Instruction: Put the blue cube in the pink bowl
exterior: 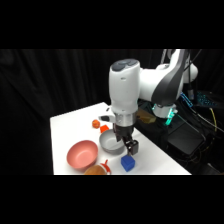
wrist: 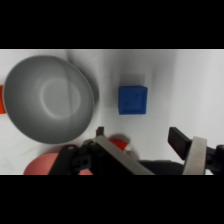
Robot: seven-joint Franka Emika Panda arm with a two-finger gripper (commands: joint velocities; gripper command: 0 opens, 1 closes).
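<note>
The blue cube [exterior: 128, 163] is seen resting on the white table [exterior: 65, 125] near its front edge, untouched. In the side view the tool [exterior: 127, 144] is held above the table, just up and toward 11 o'clock of the cube, its fingers spread wide with nothing between them. The grey bowl [exterior: 111, 142] is found at 9 o'clock of the tool, partly hidden behind it, and the pink bowl [exterior: 82, 154] is placed further toward 8 o'clock, near the grey bowl but apart from it. A brown and red object is cut off by the lower edge at about 5 o'clock of the pink bowl. Small orange items [exterior: 100, 125] are seen behind the grey bowl, at 11 o'clock of it.

In the wrist view the cube [wrist: 132, 100] is shown lying flat at 12 o'clock of the open tool [wrist: 145, 145], well clear of both fingers [wrist: 192, 152], with the grey bowl [wrist: 47, 100] at 9 o'clock of the cube and apart from it
</note>
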